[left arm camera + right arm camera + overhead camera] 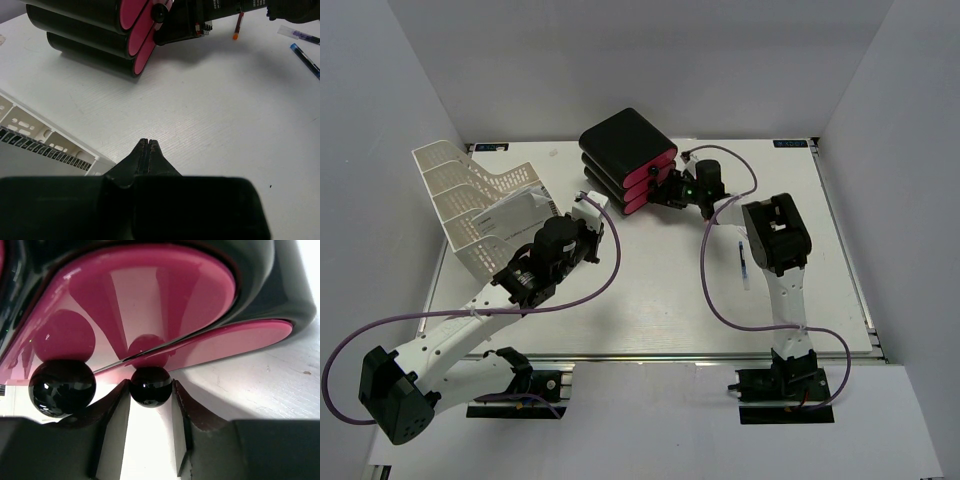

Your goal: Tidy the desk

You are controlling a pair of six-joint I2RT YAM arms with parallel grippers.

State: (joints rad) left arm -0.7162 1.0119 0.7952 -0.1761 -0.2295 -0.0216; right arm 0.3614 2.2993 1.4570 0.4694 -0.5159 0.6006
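Observation:
The white desk [650, 300] carries a black-and-pink drawer unit [625, 150] at the back centre. My right gripper [672, 190] reaches to its front. In the right wrist view its jaws [150, 390] press from both sides on the small black round knob [150, 382] of the lowest pink drawer front [235, 342]. A second, larger-looking knob [62, 387] sits just left of it. My left gripper [149, 142] hovers shut and empty over bare desk [210, 120], between the drawer unit [90, 35] and the mesh tray [30, 130].
A white mesh paper tray [470, 200] holding a sheet of paper [510, 215] stands at the left. A blue pen [743, 262] lies on the desk near the right arm; pens [305, 60] and an orange-tipped one [237, 25] show in the left wrist view. Grey walls enclose the desk.

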